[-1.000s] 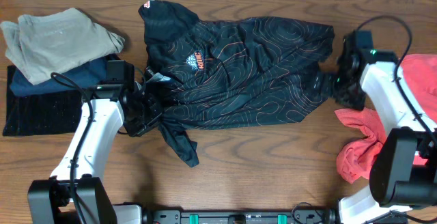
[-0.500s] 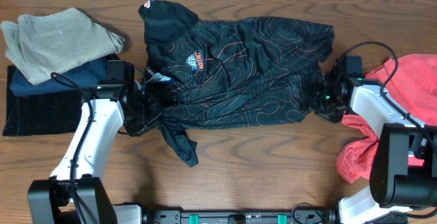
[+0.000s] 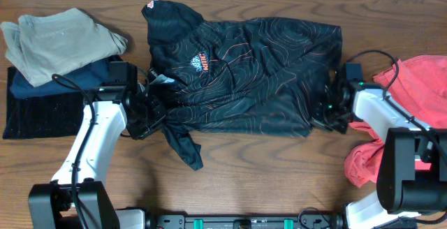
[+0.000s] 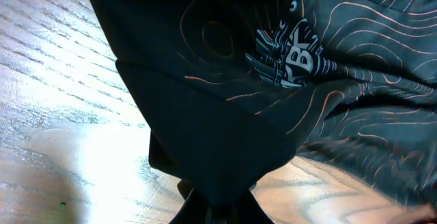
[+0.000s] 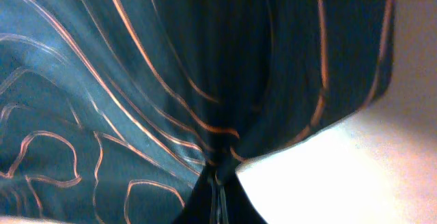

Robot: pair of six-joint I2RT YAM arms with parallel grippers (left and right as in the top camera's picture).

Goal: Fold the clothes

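Observation:
The black jersey (image 3: 244,75) with thin orange contour lines lies spread across the middle of the table, its chest logo (image 3: 200,63) facing up. My left gripper (image 3: 149,107) is shut on the jersey's left edge, and in the left wrist view the dark cloth (image 4: 225,80) bunches into the shut gripper (image 4: 218,209). At the jersey's lower right edge my right gripper (image 3: 323,112) is shut on the fabric; the right wrist view shows the patterned cloth (image 5: 136,80) pinched at the gripper (image 5: 218,191). Coral-red garments (image 3: 413,82) lie at the far right.
A stack of folded clothes sits at the far left: beige (image 3: 56,40) on navy (image 3: 77,79), with a black piece (image 3: 38,114) beside them. Another coral piece (image 3: 364,156) lies crumpled near the right arm's base. Bare wood runs along the front edge (image 3: 265,180).
My right gripper moved left and down to the jersey's lower right edge and shut on the cloth. The left arm has stayed put.

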